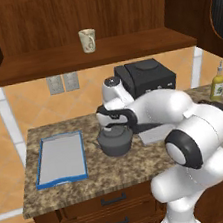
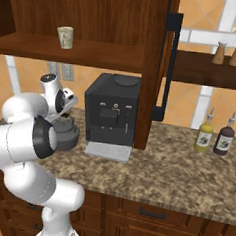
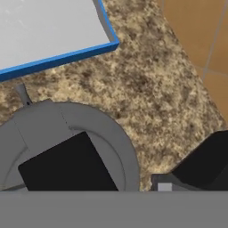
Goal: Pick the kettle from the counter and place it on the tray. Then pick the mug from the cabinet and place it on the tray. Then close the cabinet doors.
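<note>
The dark grey kettle (image 1: 116, 143) (image 2: 66, 135) stands on the brown granite counter (image 1: 141, 162), just right of the blue-rimmed tray (image 1: 62, 181). My gripper (image 1: 117, 127) (image 2: 65, 117) hangs straight over it, down at its arched handle; its fingers are hidden, so their state is unclear. In the hand view the kettle (image 3: 102, 133) sits very close, its black handle left of centre, and a tray corner (image 3: 44, 26) lies beyond. The cream mug (image 1: 87, 40) (image 2: 65, 37) stands on the shelf of the open cabinet (image 1: 95, 55). Its doors (image 1: 214, 7) (image 2: 154, 67) stand swung open.
A tall black coffee machine (image 1: 147, 80) (image 2: 113, 109) stands close behind the kettle, with a grey drip plate in front. Two bottles (image 2: 205, 135) (image 2: 224, 140) stand on the counter's right, shakers (image 2: 221, 53) on a shelf above. Dark drawers run below.
</note>
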{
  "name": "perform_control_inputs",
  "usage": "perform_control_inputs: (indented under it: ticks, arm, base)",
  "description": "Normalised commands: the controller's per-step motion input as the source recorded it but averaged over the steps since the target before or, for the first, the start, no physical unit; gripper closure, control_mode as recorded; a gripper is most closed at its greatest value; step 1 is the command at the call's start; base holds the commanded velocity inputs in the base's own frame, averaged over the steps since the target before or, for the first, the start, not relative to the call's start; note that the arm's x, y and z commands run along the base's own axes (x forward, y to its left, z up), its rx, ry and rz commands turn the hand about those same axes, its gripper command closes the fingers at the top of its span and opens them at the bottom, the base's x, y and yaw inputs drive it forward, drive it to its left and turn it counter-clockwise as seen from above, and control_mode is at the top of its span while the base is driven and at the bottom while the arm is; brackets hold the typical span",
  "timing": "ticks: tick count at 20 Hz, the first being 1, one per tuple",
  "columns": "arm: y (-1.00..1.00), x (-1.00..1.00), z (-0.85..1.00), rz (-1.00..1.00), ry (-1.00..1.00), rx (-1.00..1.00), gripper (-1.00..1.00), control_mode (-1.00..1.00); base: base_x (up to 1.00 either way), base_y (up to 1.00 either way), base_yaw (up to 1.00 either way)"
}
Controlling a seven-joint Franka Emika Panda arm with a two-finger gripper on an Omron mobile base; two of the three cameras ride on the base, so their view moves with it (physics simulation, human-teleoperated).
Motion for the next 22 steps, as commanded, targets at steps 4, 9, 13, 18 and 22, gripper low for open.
perform_control_inputs:
  ticks: [4, 9, 13, 18, 22]
  arm:
    - [0.02, -0.22, -0.01, 0.01, -0.04, 0.00, 1.00, -1.00]
    - [0.15, -0.46, 0.30, -0.03, -0.09, 0.00, 1.00, -1.00]
    - [0.29, -0.24, 0.63, -0.12, -0.01, 0.00, 1.00, -1.00]
    - [0.71, -0.01, 0.43, -0.09, 0.00, 0.00, 1.00, -1.00]
    - [0.92, 0.00, 0.29, -0.09, 0.00, 0.00, 1.00, -1.00]
  base:
    - [0.00, 0.00, 0.00]
    - [0.00, 0.00, 0.00]
    - [0.00, 0.00, 0.00]
    - [0.00, 0.00, 0.00]
    - [0.00, 0.00, 0.00]
